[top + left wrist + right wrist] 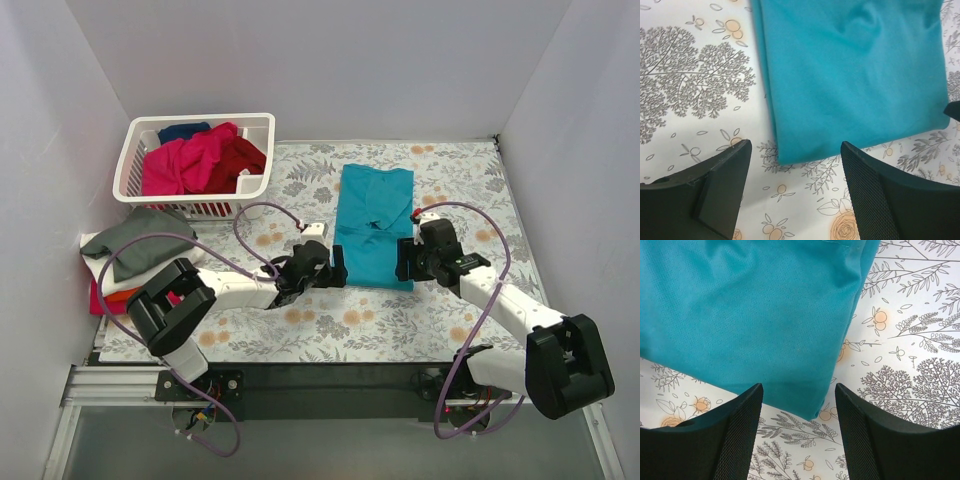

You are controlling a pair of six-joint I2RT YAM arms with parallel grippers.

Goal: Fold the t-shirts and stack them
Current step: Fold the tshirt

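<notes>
Lying flat mid-table, the teal t-shirt (374, 225) is folded to a narrow rectangle. The left gripper (337, 268) is at its 7 o'clock corner and the right gripper (404, 258) at its 5 o'clock corner. Both claws are released, jaws spread, grasping nothing. The grey-topped shirt stack (140, 245) is at 9 o'clock. The white basket (130, 150), holding a magenta shirt (185, 162), is at 10 o'clock.

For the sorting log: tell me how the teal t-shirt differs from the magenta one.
The teal t-shirt lies folded into a long rectangle; the magenta t-shirt is crumpled. The teal one rests on the table; the magenta one sits in the basket among other shirts. Both are plain, single-colour cloth.
</notes>
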